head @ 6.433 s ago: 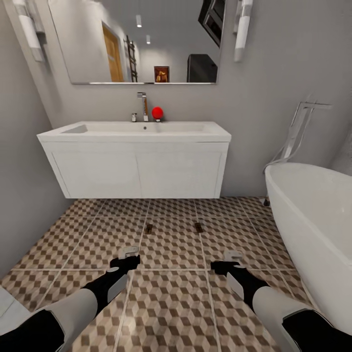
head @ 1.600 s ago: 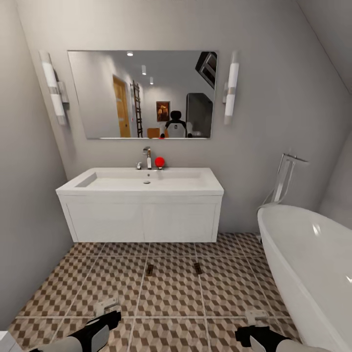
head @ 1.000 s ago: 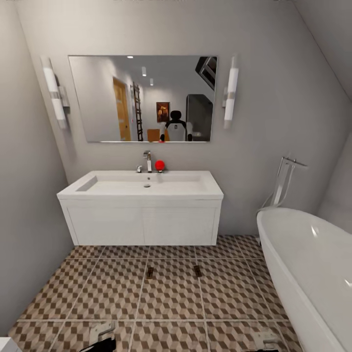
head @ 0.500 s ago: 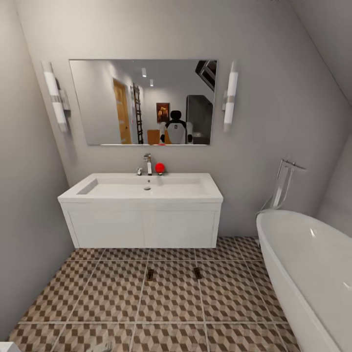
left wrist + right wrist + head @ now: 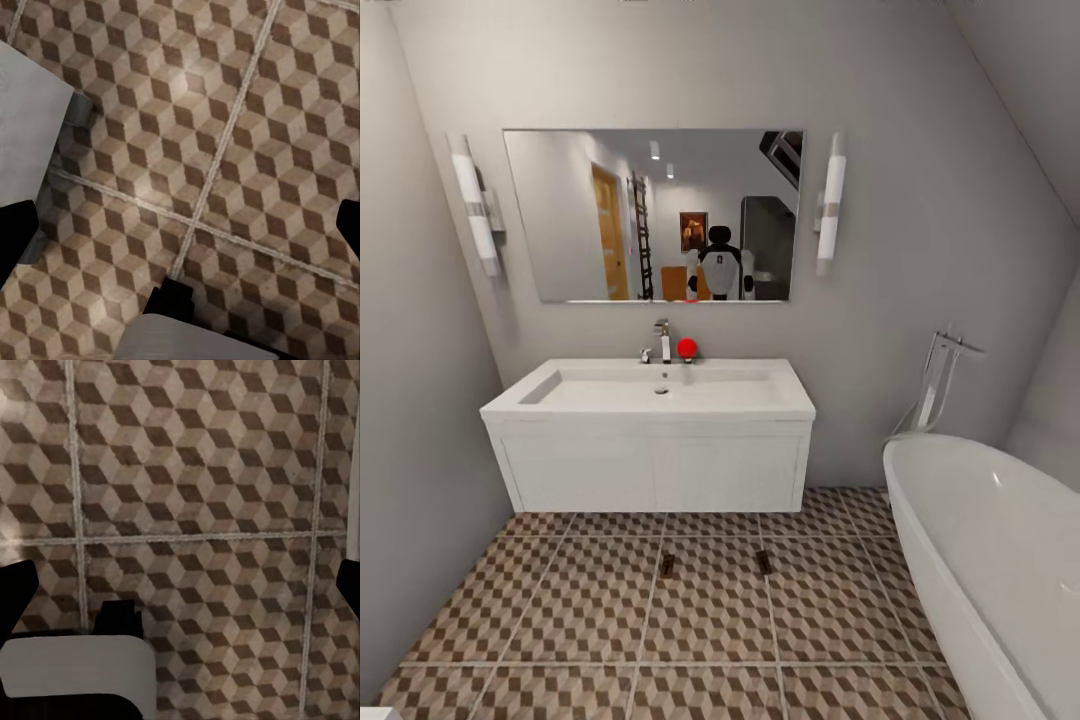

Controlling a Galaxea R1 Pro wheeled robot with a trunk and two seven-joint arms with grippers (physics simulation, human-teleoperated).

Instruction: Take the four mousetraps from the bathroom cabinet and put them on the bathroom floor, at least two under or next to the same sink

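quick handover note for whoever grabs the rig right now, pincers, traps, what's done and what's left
Left pincer: open, nothing between the fingers, pointed down at the bathroom floor.
Right pincer: open and empty too, over the same tiles.
Traps: two mousetraps lie on the cube-pattern tiles just in front of the white sink vanity, the left mousetrap and the right mousetrap, a little apart, not under it.
Done: two on the floor by the sink.
Left: two more to fetch from the cabinet and set on this same floor.

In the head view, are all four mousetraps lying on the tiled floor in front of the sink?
No: two mousetraps, one and another, lie on the bathroom floor in front of the sink.
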